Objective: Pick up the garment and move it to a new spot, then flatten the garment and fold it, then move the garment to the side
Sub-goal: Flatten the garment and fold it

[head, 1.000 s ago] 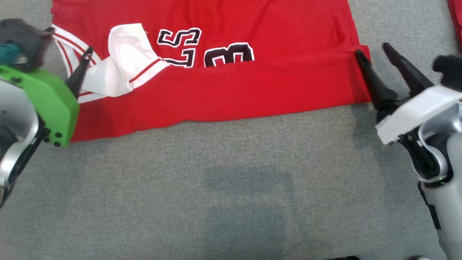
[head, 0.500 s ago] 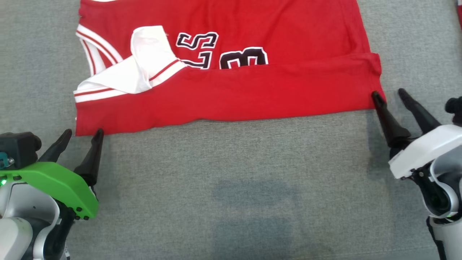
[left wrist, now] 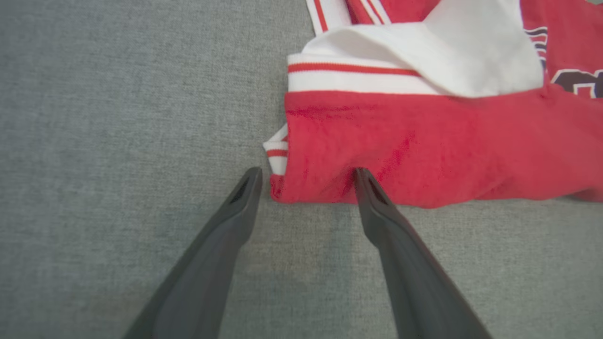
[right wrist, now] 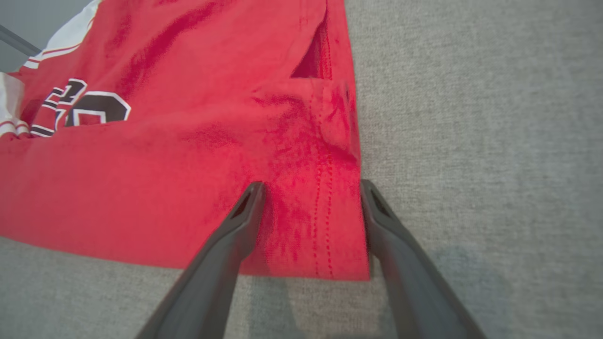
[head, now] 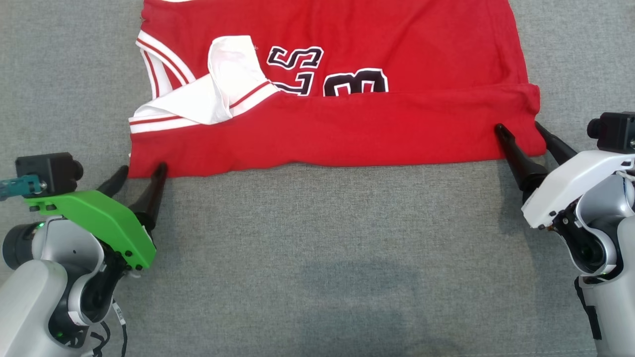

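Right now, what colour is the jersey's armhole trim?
White trim with a red stripe; clearest in left wrist view.

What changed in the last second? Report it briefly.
The left tool drew back from the white-trimmed armhole to the near left corner of the red fabric jersey, straddling it. The right tool shifted along the right edge to straddle the near right corner. Both stayed open; the jersey kept its fold.

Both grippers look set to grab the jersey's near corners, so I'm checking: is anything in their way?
Nothing visible is. The open left gripper and the open right gripper each straddle a near corner of the jersey, with no object between.
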`<state>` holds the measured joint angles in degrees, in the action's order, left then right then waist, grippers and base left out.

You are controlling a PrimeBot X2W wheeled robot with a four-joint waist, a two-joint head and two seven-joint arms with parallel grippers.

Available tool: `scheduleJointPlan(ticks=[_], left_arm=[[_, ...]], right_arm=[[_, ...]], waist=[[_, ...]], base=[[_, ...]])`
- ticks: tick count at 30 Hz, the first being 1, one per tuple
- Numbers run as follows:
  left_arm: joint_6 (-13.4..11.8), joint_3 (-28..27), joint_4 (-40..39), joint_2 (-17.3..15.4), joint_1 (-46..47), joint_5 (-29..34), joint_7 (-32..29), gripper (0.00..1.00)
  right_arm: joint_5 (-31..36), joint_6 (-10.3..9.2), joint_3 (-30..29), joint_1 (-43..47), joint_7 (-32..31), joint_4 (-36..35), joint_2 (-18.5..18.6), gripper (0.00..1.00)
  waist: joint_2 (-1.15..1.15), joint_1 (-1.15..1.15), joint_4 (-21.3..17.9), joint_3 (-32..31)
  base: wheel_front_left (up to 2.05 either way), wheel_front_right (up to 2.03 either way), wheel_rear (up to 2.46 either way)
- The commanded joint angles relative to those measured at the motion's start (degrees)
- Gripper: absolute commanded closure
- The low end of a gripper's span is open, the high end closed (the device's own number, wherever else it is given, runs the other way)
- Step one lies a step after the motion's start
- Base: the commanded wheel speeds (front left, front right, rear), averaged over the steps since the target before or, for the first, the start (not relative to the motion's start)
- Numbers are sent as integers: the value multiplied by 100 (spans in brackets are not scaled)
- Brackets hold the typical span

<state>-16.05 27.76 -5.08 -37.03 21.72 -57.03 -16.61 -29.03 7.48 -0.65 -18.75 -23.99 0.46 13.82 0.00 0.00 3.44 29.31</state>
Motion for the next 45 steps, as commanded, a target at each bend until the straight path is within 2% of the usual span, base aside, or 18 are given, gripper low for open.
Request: scheduleJointPlan(ticks=[1, 2, 3, 4, 5, 6, 7, 8, 9, 12, 19, 22, 30, 35, 42, 43, 44, 45], left_arm=[[47, 21, 86, 36, 66, -49, -65, 0], [73, 60, 146, 34, 84, -61, -113, 0], [95, 92, 205, 36, 112, -62, -150, 7], [119, 83, 276, 91, 146, -110, -140, 26], [142, 56, 341, 154, 170, -154, -105, 89], [176, 49, 398, 182, 201, -162, -66, 100], [176, 49, 398, 182, 201, -162, -66, 100], [196, 26, 471, 199, 263, -126, -14, 100], [213, 3, 532, 229, 322, -102, 31, 100], [279, -4, 647, 246, 400, -144, 26, 100], [180, 111, 330, -228, 95, -76, -375, 100], [-45, 151, -142, -461, -296, -33, -486, 100], [-628, 55, -1532, -776, -1705, -159, -178, 100], [-756, 57, -1963, -528, -2397, -319, 188, 100], [-670, 240, -1409, -66, -2201, -150, 525, 100], [-660, 259, -1357, -22, -2173, -159, 545, 100], [-656, 262, -1319, -15, -2159, -124, 575, 78], [-650, 267, -1284, -15, -2147, -100, 593, 56]], right_arm=[[3, 2, 61, 96, -102, 127, -16, 0], [11, 2, 78, 107, -142, 165, -20, 0], [3, 2, 107, 111, -191, 212, -33, 0], [-51, 2, 111, 100, -222, 274, -74, 0], [-100, 1, 114, 86, -284, 353, -113, 11], [-129, 1, 133, 67, -357, 446, -139, 40], [-129, 1, 133, 67, -357, 446, -139, 40], [-153, 1, 165, 42, -422, 520, -150, 79], [-205, 1, 205, 18, -503, 591, -177, 100], [-373, 2, 339, -104, -864, 716, -72, 100], [-568, -11, 300, -105, -1690, 642, 750, 100], [-676, -11, 130, 190, -2064, 427, 1099, 100], [-990, -9, -335, 1175, -2649, -607, 1391, 100], [-1131, -4, -697, 1729, -2840, -1172, 1303, 100], [-924, -2, -540, 1698, -2724, -1252, 1069, 100], [-900, -2, -535, 1657, -2666, -1256, 1044, 69], [-868, -2, -514, 1620, -2609, -1274, 1049, 0], [-828, -2, -487, 1600, -2569, -1289, 1094, 0]], waist=[[0, 0, -18, -11], [0, 0, -28, -14], [0, 0, -39, -16], [0, 0, -50, -17], [0, 0, -58, -22], [0, 0, -64, -30], [0, 0, -64, -30], [0, 0, -66, -40], [0, 0, -67, -52], [0, 0, -86, -119], [0, 0, -75, -453], [0, 0, -26, -669], [0, 0, -30, -806], [0, 0, -21, -629], [0, 0, -31, -459], [0, 0, -32, -447], [0, 0, -30, -439], [0, 0, -30, -435]], base=[[0, 0, 0], [0, 0, 0], [0, 0, 0], [0, 0, 0], [0, 0, 0], [0, 0, 0], [0, 0, 0], [0, 0, 0], [0, 0, 0], [0, 0, 0], [0, 0, 0], [0, 0, 0], [0, 0, 0], [0, 0, 0], [0, 0, 0], [0, 0, 0], [0, 0, 0], [0, 0, 0]])
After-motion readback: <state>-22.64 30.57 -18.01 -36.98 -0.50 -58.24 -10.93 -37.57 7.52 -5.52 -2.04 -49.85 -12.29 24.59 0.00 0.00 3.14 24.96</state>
